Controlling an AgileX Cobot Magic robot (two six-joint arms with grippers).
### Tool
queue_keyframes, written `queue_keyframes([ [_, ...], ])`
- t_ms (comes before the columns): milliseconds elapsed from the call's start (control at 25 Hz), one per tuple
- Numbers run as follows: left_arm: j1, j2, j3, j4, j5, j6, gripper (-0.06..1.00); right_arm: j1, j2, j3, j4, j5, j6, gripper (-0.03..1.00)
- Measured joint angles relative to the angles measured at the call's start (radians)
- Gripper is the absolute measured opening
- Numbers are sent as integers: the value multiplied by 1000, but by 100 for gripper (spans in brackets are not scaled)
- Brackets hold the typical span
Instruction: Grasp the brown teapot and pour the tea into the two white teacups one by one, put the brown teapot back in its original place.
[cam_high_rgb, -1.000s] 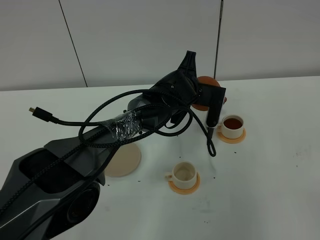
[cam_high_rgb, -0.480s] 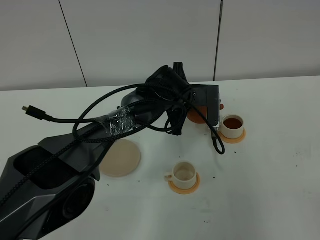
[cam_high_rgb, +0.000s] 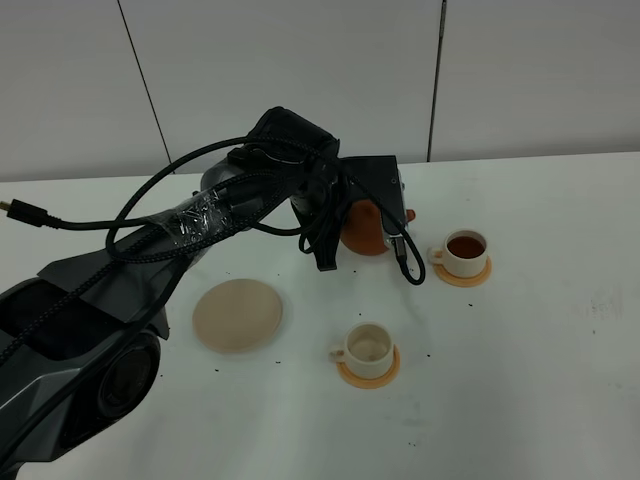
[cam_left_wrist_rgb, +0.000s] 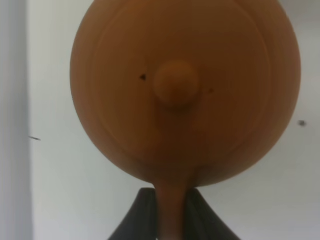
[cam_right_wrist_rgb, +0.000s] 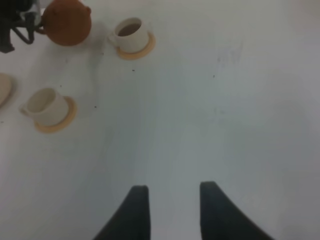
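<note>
Because the left hand (cam_left_wrist_rgb: 171, 205) is gripping, fully closed, only the brown teapot's (cam_high_rgb: 366, 232) thin handle, the pot is probably risking swivelling and spilling beside the filled far teacup.

Left arm (cam_high_rgb: 200, 225) extended forward, left fingers (cam_left_wrist_rgb: 142, 215) pinched shut; right fingers (cam_right_wrist_rgb: 137, 210) parted.

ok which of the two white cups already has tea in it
The right-hand cup, next to the teapot: it holds dark brown tea. The front cup shows only a pale inside.

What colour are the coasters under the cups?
Orange; the coasters show best in the high view.
</note>
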Motion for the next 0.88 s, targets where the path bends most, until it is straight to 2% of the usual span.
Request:
queue_keyframes([
  [120,-1,0,-1,-10,16,5,17,0,0,0,0,0,0,24],
  [360,-2,0,-64,-63,111,38,17,0,0,0,0,0,0,24],
  [560,-10,0,-105,-70,177,49,17,0,0,0,0,0,0,24],
  [880,-11,0,-108,-100,230,49,17,0,0,0,0,0,0,24],
])
